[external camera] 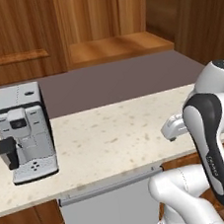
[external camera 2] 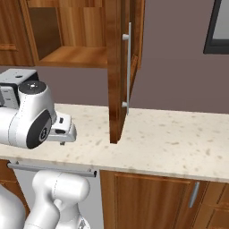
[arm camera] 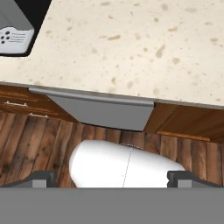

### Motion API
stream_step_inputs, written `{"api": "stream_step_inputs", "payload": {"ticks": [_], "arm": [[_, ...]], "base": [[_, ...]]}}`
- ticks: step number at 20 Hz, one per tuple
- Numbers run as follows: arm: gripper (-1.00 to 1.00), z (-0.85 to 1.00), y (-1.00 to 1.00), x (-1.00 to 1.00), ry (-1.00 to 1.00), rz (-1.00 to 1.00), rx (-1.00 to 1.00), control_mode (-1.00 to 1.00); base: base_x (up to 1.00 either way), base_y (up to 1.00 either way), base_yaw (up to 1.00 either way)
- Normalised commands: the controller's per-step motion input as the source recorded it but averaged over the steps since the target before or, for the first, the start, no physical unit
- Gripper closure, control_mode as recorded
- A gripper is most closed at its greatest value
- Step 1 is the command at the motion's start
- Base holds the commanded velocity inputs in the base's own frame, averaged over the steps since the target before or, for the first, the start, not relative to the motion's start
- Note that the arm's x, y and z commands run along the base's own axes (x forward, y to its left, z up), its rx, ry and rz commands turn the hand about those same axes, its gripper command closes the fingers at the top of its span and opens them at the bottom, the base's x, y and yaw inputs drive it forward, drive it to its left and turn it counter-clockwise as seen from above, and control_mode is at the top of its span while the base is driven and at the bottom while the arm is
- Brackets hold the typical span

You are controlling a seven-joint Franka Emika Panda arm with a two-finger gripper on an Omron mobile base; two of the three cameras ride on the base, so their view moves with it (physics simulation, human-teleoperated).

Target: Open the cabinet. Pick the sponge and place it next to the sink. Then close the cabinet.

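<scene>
Over speckled counter [arm camera: 131, 39], gripper [arm camera: 111, 178] spread wide, holding nothing, cabinet [external camera 2: 117, 67] door open

coffee machine [external camera: 24, 132], speckled counter [external camera: 112, 139], dishwasher [arm camera: 105, 111]

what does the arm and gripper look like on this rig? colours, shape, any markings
Arm: glossy white rounded shells, with a long dark grey band down one link carrying small, unreadable lettering, and a dark round joint cap with a small mark. Gripper: white hand body, two small dark grey finger tips. No external cables visible.
</scene>
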Motion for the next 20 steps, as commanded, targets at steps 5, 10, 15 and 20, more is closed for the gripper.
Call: {"api": "stream_step_inputs", "payload": {"ticks": [5,10,15,20], "arm": [[-1.00,0.00,0.00,0.00,0.00,0.00,0.00,-1.00],[-1.00,0.01,0.00,-0.01,0.00,0.00,0.00,-1.00],[-1.00,0.02,-0.07,-0.06,-0.03,-0.04,0.00,-1.00],[-1.00,0.27,-0.25,-0.09,-0.25,-0.06,0.00,-1.00]], "base": [[0.00,0.00,0.00],[0.00,0.00,0.00],[0.00,0.00,0.00],[0.00,0.00,0.00]]}}
